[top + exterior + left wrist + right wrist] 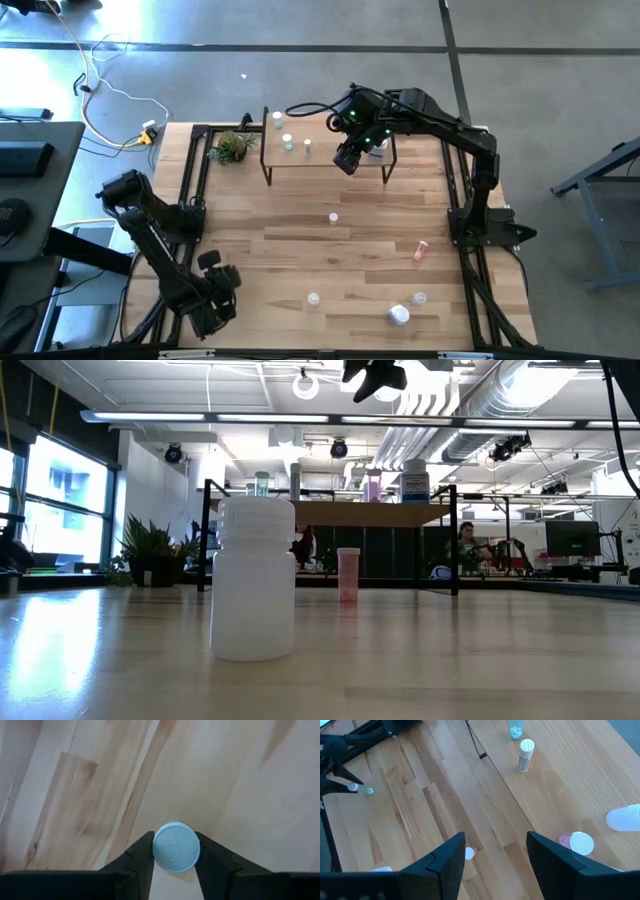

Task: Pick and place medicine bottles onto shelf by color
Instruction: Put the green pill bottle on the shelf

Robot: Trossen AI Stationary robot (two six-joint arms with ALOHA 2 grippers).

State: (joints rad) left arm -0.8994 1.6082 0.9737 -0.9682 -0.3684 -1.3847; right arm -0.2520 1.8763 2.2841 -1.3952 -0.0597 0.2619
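Left gripper [175, 854] pinches a blue-capped bottle [175, 846] — right gripper [495, 851] spread, empty, above the shelf [325, 152].

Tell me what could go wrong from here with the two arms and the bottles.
The left gripper pinches a blue-capped bottle with only its fingertips, so the bottle may slip or tilt when lifted. The right gripper hangs open over the shelf, close to the standing bottles there; coming down, it could knock one over.

Left pincer [222, 292] low at the near left corner (fingers closed in), right pincer [347, 160] raised, spread
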